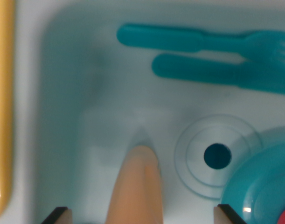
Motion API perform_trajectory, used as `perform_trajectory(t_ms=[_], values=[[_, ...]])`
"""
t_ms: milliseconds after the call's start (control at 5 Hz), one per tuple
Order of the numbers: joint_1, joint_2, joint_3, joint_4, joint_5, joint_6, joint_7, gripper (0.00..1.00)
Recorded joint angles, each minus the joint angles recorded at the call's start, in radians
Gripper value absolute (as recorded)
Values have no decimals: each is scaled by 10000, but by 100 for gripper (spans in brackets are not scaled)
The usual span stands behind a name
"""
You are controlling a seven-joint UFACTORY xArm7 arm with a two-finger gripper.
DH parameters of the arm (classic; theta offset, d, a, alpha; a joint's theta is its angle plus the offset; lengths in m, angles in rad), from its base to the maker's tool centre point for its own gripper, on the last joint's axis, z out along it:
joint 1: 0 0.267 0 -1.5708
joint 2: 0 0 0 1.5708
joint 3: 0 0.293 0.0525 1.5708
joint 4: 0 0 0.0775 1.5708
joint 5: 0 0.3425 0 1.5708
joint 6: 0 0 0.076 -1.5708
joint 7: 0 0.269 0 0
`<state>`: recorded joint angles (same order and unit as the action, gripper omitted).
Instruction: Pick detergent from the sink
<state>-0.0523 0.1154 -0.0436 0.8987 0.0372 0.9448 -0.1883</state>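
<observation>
Your gripper (pixel 141 215) hangs over the sink (pixel 63 56), fingers apart around the orange detergent bottle (pixel 137 186). Beyond it lie a fork (pixel 203 39) and knife (pixel 217 72); a plate (pixel 259 186) sits at the wrist view's right.

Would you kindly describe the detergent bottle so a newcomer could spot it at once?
Look into the pale sink, left of the round drain. The bottle rises at the bottom centre of the wrist view. It alone is peach and tapered; the utensils and plate are teal.

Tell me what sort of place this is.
Probably a toy kitchen sink. The pale basin has a round drain hole, two teal utensils lie in it, and a teal plate sits at the wrist view's lower right.
</observation>
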Motion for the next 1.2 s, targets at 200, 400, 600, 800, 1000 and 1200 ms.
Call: perform_trajectory(t_ms=[200,400,600,800,1000,1200], values=[[0,0,0,0,0,0,0,0],[-9,16,-14,-131,1,-120,-44,0],[-12,23,-19,-182,2,-166,-62,100],[-12,23,-19,-182,2,-166,-62,100],[-12,23,-19,-182,2,-166,-62,100],[-12,23,-19,-182,2,-166,-62,100]])
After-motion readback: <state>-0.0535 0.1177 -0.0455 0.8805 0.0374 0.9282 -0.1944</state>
